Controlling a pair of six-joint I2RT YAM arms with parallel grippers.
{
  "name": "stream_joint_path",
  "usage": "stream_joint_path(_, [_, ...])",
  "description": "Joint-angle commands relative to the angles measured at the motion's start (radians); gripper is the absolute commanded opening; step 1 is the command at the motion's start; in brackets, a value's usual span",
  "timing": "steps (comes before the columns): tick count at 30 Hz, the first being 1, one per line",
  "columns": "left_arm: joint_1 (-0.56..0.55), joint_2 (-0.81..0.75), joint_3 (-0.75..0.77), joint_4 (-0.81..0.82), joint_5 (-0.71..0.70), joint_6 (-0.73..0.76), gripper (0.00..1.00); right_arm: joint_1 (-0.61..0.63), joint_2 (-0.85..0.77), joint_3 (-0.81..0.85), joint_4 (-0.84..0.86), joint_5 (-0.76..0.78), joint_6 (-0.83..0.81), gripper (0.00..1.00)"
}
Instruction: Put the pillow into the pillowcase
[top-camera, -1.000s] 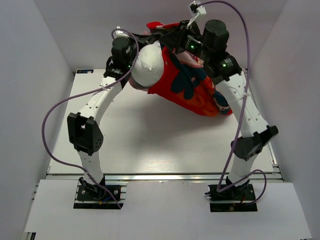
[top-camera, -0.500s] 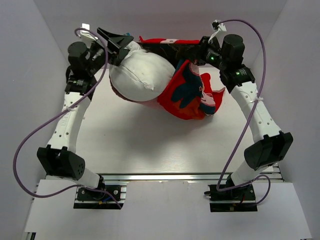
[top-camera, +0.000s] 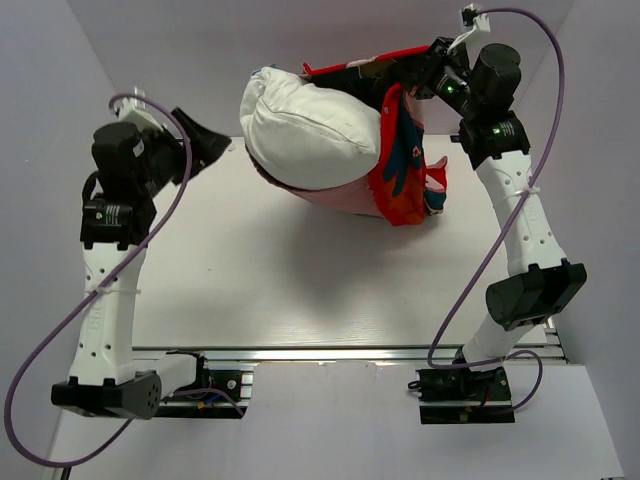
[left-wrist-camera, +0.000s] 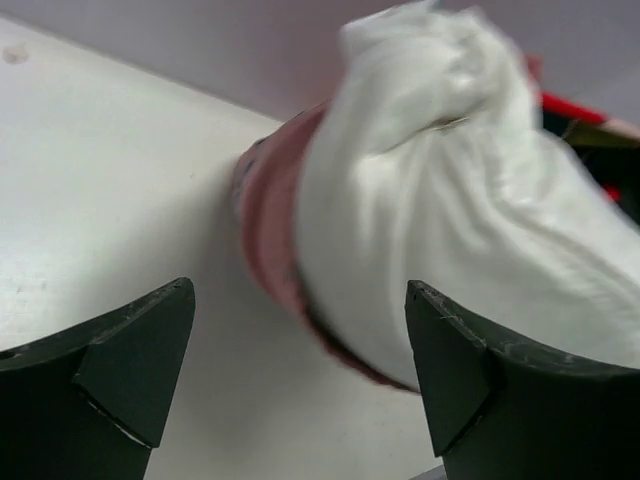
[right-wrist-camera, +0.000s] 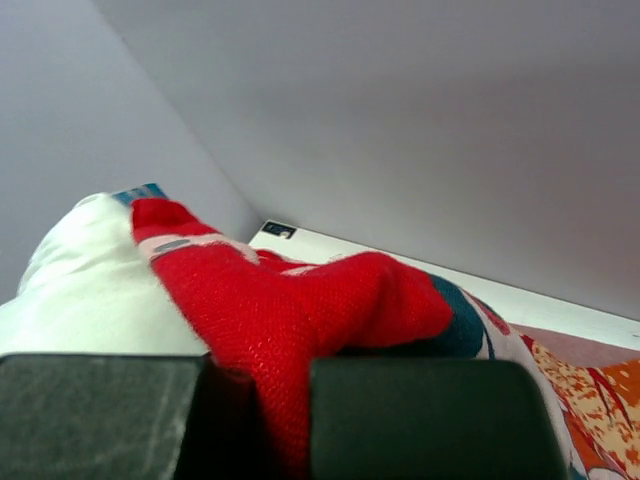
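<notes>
Left gripper (top-camera: 208, 145), at 10 o'clock on the desk (top-camera: 300, 280): fingers spread wide, holding nothing, just clear of the pillow (top-camera: 315, 125). Pillow at 12 o'clock, raised and mostly bare. The pillowcase (top-camera: 400, 175) sleeves only its 3 o'clock end, seemingly with a pink flap beneath. Right gripper (top-camera: 425, 70), at 1 o'clock: fingers clamped on the pillowcase's red hem. Insertion judged under half done. No legible writing.

pillow (top-camera: 310, 125) partly sleeved, pillowcase (top-camera: 396, 188) bunched — right end
</notes>
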Motion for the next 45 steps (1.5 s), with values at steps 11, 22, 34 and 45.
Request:
stream_joint_path(11, [-0.042, 0.0, -0.394, 0.26, 0.146, -0.156, 0.79, -0.039, -0.014, 0.018, 0.1, 0.028, 0.025, 0.0])
stream_joint_path(22, [-0.096, -0.097, -0.402, 0.164, 0.154, -0.195, 0.63, -0.041, -0.005, -0.008, 0.097, 0.034, 0.009, 0.0])
stream_joint_path(34, [-0.145, -0.214, -0.534, 0.241, 0.174, -0.343, 0.66, -0.041, 0.001, -0.016, 0.097, 0.028, 0.014, 0.0])
stream_joint_path(45, [-0.273, -0.092, -0.486, 0.273, 0.027, -0.331, 0.64, -0.039, -0.02, -0.049, 0.094, 0.022, 0.011, 0.0])
